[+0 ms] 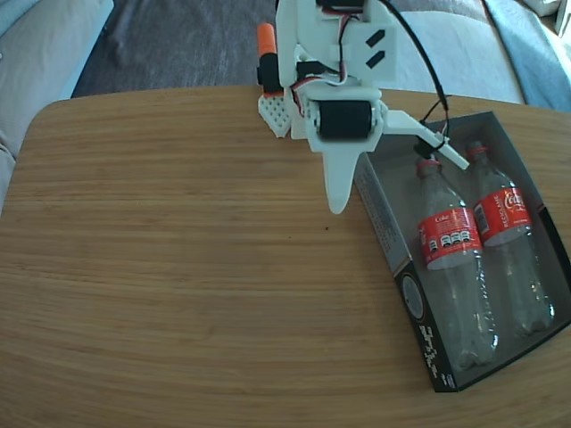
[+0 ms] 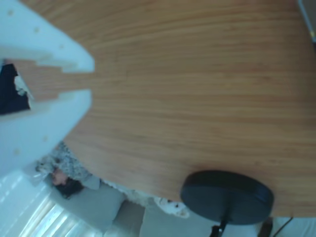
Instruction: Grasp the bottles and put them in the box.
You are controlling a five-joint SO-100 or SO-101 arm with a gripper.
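Two clear cola bottles with red labels lie side by side inside the box [image 1: 390, 227] at the right of the fixed view, necks pointing to the far side. The left bottle [image 1: 451, 239] touches the right bottle [image 1: 508, 218]. My gripper [image 1: 337, 203] hangs over bare wood just left of the box's far end, apart from both bottles. Its white fingers come together into one point there. In the wrist view the gripper [image 2: 89, 79] shows only a narrow slit between the fingertips, with nothing in it.
The arm's base with an orange part [image 1: 266, 43] stands at the table's far edge. A black round stand foot [image 2: 227, 196] sits near the table's rim in the wrist view. The rounded wooden table [image 1: 178, 267] stretches left of the box. Sofas lie beyond it.
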